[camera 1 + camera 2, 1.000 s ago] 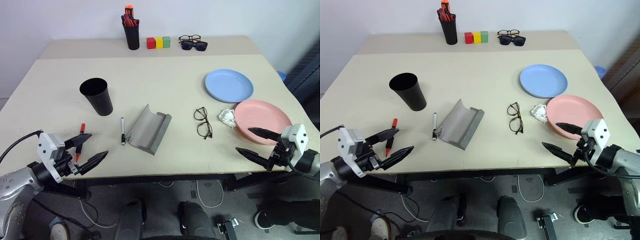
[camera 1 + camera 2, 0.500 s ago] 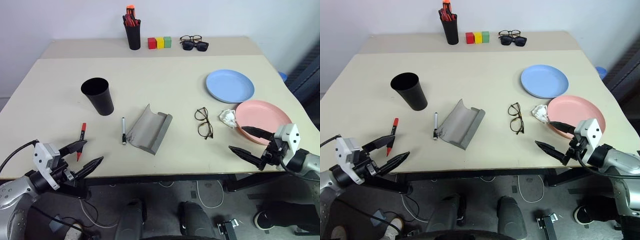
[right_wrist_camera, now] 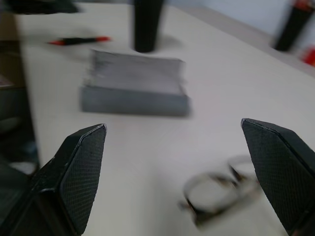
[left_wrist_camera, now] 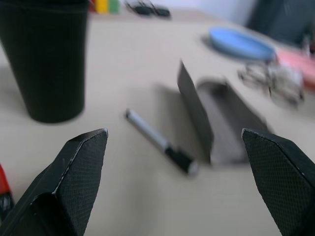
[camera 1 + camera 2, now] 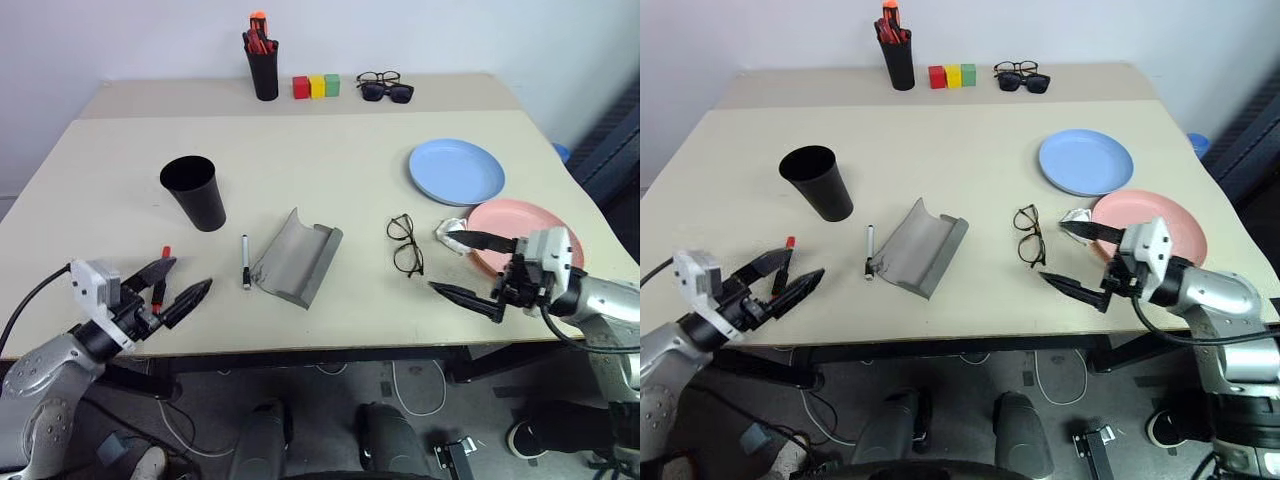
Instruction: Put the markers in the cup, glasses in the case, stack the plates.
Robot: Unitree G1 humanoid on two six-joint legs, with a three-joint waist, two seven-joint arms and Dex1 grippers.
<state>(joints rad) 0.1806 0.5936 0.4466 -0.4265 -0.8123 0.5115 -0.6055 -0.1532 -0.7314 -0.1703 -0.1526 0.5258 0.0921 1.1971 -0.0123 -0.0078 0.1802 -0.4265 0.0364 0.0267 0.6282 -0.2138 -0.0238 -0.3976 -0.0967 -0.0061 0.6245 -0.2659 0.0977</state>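
Black fingers of the left gripper [image 5: 172,290] were seen spread wide and empty at the near left edge of the beige surface [image 5: 320,150], with the red marker [image 5: 160,284] lying between and just behind them. At the near right, the right gripper [image 5: 472,268] was likewise held wide open and empty, pointed across toward the glasses [image 5: 405,243], which lay flat just beyond it.

The step in hand was judged to be the first approach, nothing being yet sorted. For the glasses, a grip at the bridge or one rim would be advised, lightly made, since the thin wire frame looked easily bent. The red marker would best be taken across its barrel.

Just past the grippers, the white marker [image 5: 245,262] with its black cap was found beside the grey case [image 5: 297,257], which stood open with its hollow upward. A crumpled white scrap [image 5: 452,233] rested against the salmon-pink plate [image 5: 530,232]. Farther back stood the black cup [image 5: 194,193], upright and well apart from both markers, and the light blue plate [image 5: 457,171], near the pink one but unstacked.
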